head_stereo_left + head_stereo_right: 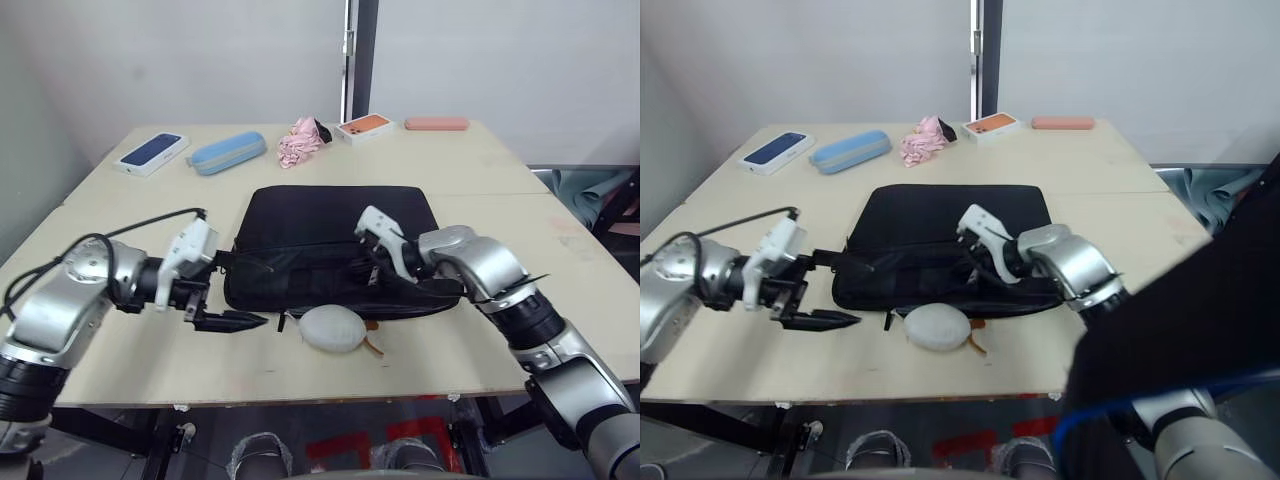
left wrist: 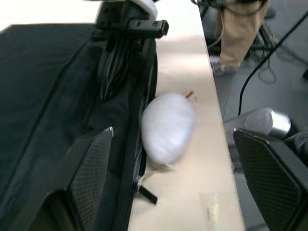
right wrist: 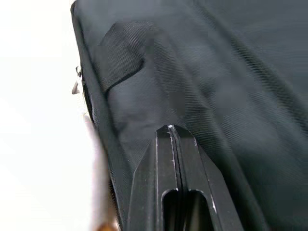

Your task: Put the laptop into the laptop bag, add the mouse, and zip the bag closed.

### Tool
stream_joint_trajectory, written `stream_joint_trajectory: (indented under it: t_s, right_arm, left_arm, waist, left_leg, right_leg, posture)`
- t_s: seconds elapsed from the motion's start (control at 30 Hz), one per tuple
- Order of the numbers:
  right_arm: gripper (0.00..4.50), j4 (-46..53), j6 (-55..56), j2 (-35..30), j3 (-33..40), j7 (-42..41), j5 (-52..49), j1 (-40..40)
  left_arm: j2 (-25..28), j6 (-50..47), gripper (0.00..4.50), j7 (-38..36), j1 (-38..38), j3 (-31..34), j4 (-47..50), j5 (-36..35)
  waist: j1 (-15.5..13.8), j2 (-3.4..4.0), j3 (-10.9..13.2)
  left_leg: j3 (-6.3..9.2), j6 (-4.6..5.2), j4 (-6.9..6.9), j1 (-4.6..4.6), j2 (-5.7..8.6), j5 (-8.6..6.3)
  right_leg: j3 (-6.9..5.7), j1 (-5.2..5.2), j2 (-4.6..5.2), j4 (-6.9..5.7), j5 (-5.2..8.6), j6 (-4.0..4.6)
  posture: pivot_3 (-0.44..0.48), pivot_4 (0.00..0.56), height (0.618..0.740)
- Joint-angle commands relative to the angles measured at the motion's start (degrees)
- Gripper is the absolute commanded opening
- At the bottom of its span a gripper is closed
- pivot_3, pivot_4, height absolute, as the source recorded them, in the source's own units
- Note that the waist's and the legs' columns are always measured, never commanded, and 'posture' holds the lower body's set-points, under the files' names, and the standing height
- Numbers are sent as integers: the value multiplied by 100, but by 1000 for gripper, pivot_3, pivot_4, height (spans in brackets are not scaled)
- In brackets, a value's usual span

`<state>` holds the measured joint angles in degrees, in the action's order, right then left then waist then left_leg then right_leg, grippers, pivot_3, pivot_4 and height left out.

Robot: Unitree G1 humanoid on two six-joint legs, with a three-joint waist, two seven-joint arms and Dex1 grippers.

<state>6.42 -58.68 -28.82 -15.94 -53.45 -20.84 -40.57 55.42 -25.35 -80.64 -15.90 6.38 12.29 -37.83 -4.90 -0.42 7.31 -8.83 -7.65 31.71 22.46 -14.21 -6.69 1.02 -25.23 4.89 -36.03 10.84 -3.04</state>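
The black laptop bag (image 1: 335,240) lay flat mid-table, no readable writing on it. The left gripper (image 1: 228,320), fingers apart, hovered off its near-left corner. The right gripper (image 3: 176,144), fingers pressed together, rested on the bag's near edge. A white rounded lump (image 1: 335,328) lay just nearer.

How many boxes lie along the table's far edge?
2: a white box with a blue top at the far left, and an orange-topped box right of the pink cloth.
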Motion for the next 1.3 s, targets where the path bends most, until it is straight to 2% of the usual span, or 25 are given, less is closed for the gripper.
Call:
stream_joint_trajectory:
  t_s: [0.03,0.13,0.3,0.4,0.57,0.7,0.8,0.87,0.9,1.0,1.03,1.13,1.3]
  right_arm:
    - [0,663,-422,-111,721,-70,-661,4]
    - [0,1184,-883,-304,1249,-80,-1234,143]
    - [0,2067,-1480,-710,2118,21,-2122,533]
    - [0,2586,-1756,-1016,3140,111,-2809,871]
    - [0,3129,-2170,-1566,4543,302,-4151,1470]
    - [1150,3395,-2305,-2356,5575,477,-5953,2238]
    - [2227,3477,-1889,-2874,5896,978,-6993,2863]
    - [2664,3463,-1589,-3137,5995,1327,-7452,3172]
    - [3184,3461,-1458,-3245,6011,1456,-7620,3288]
    - [4343,3518,-1072,-3557,5864,1820,-7937,3535]
    - [4481,3501,-960,-3640,5731,1927,-7962,3550]
    - [4481,3446,-683,-3862,5162,2133,-8008,3505]
    - [4481,3343,-511,-3665,3216,2375,-7148,2666]
  left_arm:
    - [2,-205,4178,-78,-275,201,-141,-291]
    - [-159,-321,4178,-133,-588,81,-256,-409]
    - [-645,-153,4178,-173,-1207,-472,-574,-67]
    - [-1129,157,3341,-223,-1693,-827,-994,232]
    - [-1653,614,1549,-536,-2193,-1360,-1767,768]
    - [-2143,1359,71,-848,-2676,-1710,-2864,1296]
    - [-2358,1750,0,-1080,-2981,-1756,-3624,1500]
    - [-2386,2094,0,-1175,-3079,-1947,-4037,1645]
    - [-2398,2258,0,-1186,-3107,-2017,-4185,1706]
    - [-2556,2831,0,-1186,-3230,-2114,-4904,2127]
    - [-2604,2979,0,-1180,-3268,-2110,-5103,2214]
    - [-2732,3193,0,-1176,-3352,-2012,-5444,2308]
    - [-2870,3459,0,-1111,-3382,-1975,-5745,2455]
  waist:
    - [-21,1,4]
    - [-58,1,8]
    - [-123,-4,13]
    - [-147,-6,17]
    - [-145,-7,18]
    - [-184,-3,21]
    - [-207,-3,23]
    - [-201,-3,23]
    - [-210,-3,23]
    - [-225,-5,24]
    - [-231,-5,24]
    - [-244,-11,28]
    - [-272,-11,28]
  left_leg:
    - [-1,0,0,0,0,0]
    - [-2,0,0,0,-1,0]
    - [-3,0,0,-3,0,0]
    - [-4,1,1,-4,1,1]
    - [-10,2,0,-7,1,1]
    - [-16,6,0,-11,1,1]
    - [-17,7,0,-12,0,1]
    - [-17,8,1,-12,0,1]
    - [-18,10,1,-12,2,0]
    - [-18,13,2,-10,6,0]
    - [-17,14,2,-9,7,0]
    - [-13,16,2,-2,8,-1]
    - [5,19,9,29,8,-1]
  right_leg:
    - [1,-2,0,0,0,0]
    - [2,-2,0,-1,0,0]
    - [7,2,1,-1,0,0]
    - [16,4,2,-1,0,0]
    - [24,5,0,0,0,-1]
    - [28,8,2,3,0,-2]
    - [30,10,1,6,0,-4]
    - [30,13,2,11,-1,-6]
    - [29,13,3,12,-1,-7]
    - [27,18,8,18,-1,-13]
    - [27,17,8,20,-1,-15]
    - [23,18,10,27,-2,-19]
    - [9,9,10,30,-4,-19]
  posture:
    - [0,150,740]
    - [0,150,740]
    - [0,150,740]
    - [0,150,740]
    - [0,150,740]
    - [0,150,740]
    - [0,150,740]
    - [0,150,740]
    - [0,150,740]
    - [0,150,740]
    - [0,150,740]
    - [0,150,740]
    - [0,150,740]
